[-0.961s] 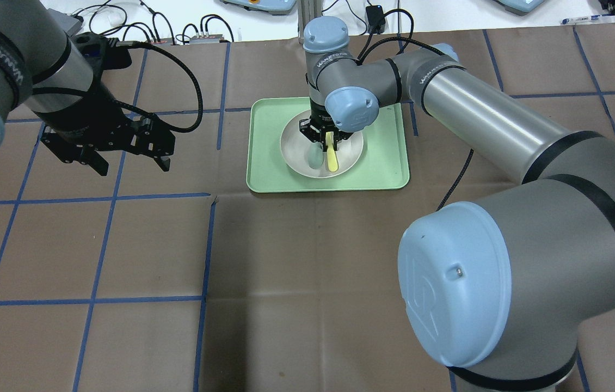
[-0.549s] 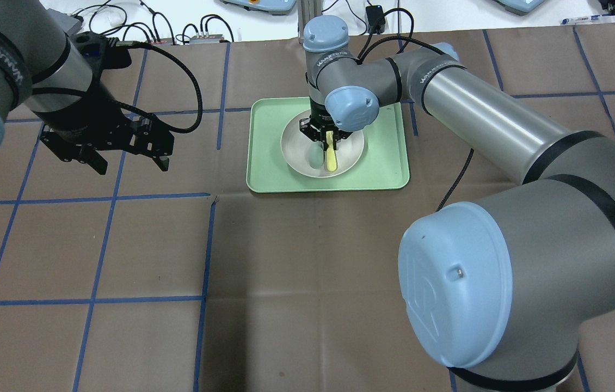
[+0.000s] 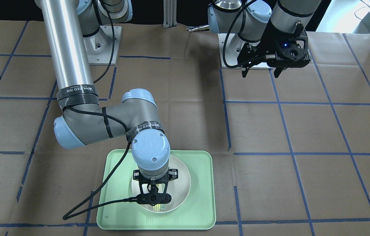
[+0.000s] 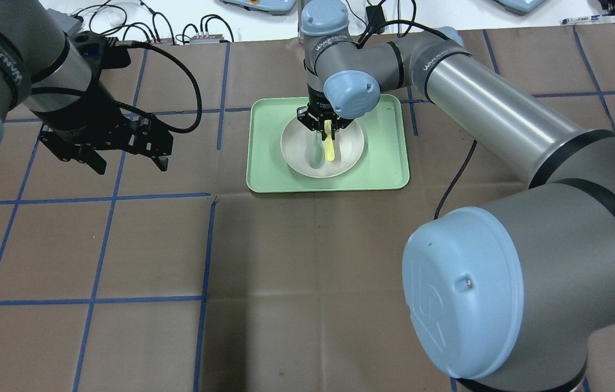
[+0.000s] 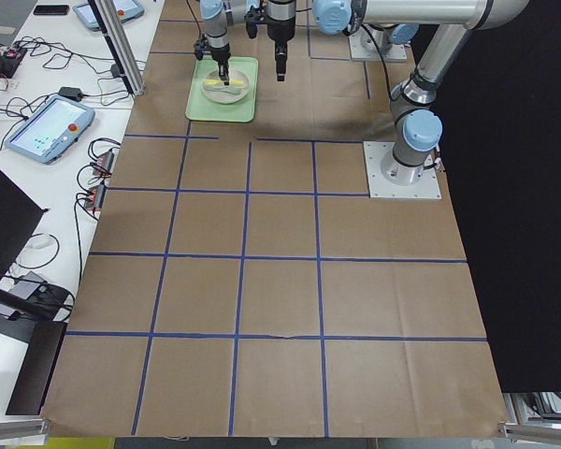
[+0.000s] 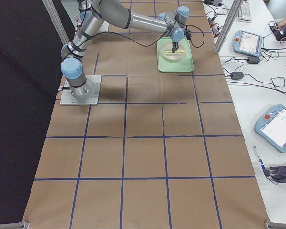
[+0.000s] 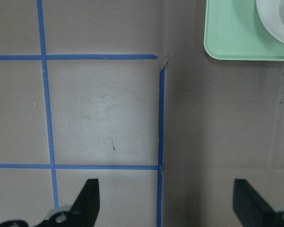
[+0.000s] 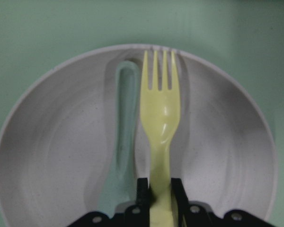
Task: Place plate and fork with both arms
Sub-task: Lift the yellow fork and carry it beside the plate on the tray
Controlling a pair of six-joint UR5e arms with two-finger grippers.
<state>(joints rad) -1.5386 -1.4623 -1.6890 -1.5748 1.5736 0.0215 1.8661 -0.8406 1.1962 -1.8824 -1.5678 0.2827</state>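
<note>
The off-white plate (image 4: 348, 147) sits in the mint-green tray (image 4: 264, 163). My right gripper (image 4: 326, 126) is shut on the handle of the pale-yellow fork (image 4: 330, 147) and holds it over the plate. In the right wrist view the fork (image 8: 161, 109) hangs tines-forward from the shut gripper (image 8: 159, 194), above the plate (image 8: 52, 142). My left gripper (image 4: 131, 163) is open and empty, above the table left of the tray. It shows open in the left wrist view (image 7: 165, 203) and in the front view (image 3: 259, 72).
A grey-green spoon (image 4: 315, 155) lies in the plate beside the fork, also in the right wrist view (image 8: 123, 142). The tray's corner (image 7: 227, 38) shows at the top right of the left wrist view. Brown paper with blue tape lines covers the table (image 4: 149, 245).
My right gripper has risen and drawn back a little with the fork, which now hangs clear of the spoon. The left arm has barely moved.
</note>
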